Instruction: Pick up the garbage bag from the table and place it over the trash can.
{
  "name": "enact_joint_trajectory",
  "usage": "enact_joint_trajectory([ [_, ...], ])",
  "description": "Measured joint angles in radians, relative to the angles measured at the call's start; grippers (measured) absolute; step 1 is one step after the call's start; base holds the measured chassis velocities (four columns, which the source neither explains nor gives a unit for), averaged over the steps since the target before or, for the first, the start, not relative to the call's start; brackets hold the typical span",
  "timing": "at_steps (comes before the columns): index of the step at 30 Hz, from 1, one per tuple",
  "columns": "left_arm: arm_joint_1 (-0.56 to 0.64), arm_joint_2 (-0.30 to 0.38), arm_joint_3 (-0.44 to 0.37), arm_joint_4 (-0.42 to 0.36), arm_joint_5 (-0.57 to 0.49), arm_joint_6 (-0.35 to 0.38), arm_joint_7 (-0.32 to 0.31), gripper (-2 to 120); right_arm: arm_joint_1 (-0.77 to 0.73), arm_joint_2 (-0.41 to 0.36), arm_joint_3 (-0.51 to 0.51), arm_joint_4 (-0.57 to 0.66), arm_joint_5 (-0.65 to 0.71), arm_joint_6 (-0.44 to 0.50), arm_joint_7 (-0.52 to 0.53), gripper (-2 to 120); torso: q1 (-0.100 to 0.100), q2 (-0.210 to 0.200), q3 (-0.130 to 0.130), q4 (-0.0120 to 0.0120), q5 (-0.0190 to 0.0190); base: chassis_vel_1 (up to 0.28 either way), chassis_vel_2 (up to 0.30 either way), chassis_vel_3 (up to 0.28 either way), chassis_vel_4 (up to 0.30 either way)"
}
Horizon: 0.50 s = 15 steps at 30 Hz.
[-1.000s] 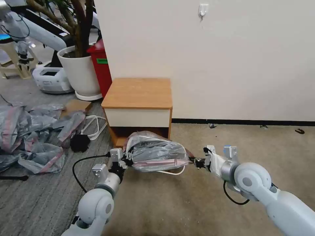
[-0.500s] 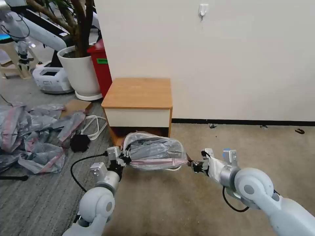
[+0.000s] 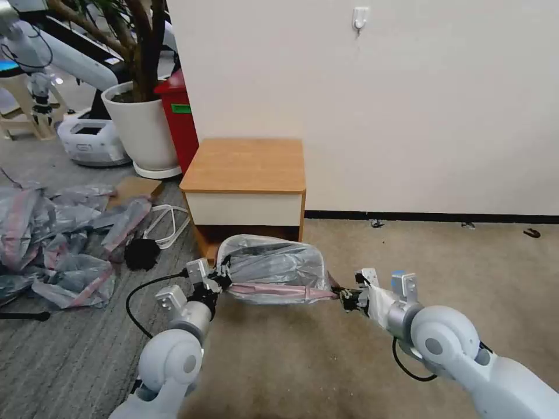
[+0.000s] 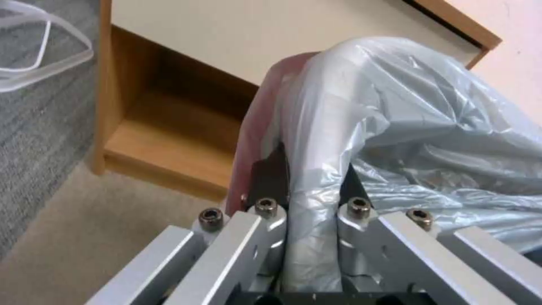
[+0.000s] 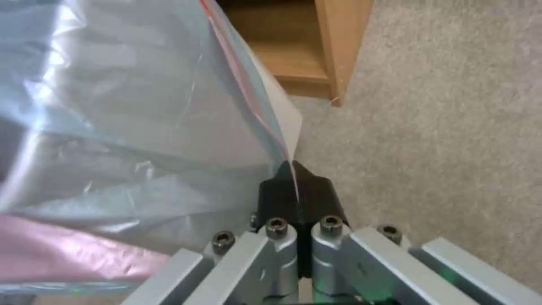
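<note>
I see left pincer point(image 3: 223, 278) and right pincer point(image 3: 345, 299) both clenched on the garbage bag point(image 3: 273, 269), stretched before the counter's point(image 3: 244, 166) front edge.

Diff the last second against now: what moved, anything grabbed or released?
Both grippers, left gripper and right gripper, stay shut on the garbage bag, stretched between them in front of the table. Both arms shifted slightly, carrying the bag along; its mouth now looks flatter and more squared. Nothing grabbed or released. Table, heap of bags and plant pot unchanged.
</note>
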Motion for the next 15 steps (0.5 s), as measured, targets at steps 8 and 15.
enact_joint_trajectory([
  [8,-0.018,-0.009,0.015,0.001,-0.054,0.001,-0.046,5,0.001,0.001,-0.018,0.0,-0.074,0.028,-0.005,0,0.0,0.0,0.0,0.0,-0.0001,0.0,0.0,0.0,0.0],
  [15,-0.038,-0.014,0.027,0.006,-0.101,0.008,-0.093,5,-0.001,0.018,-0.044,-0.016,-0.149,0.071,-0.001,0,0.0,0.0,0.0,0.0,0.0001,0.0,0.0,0.0,0.0],
])
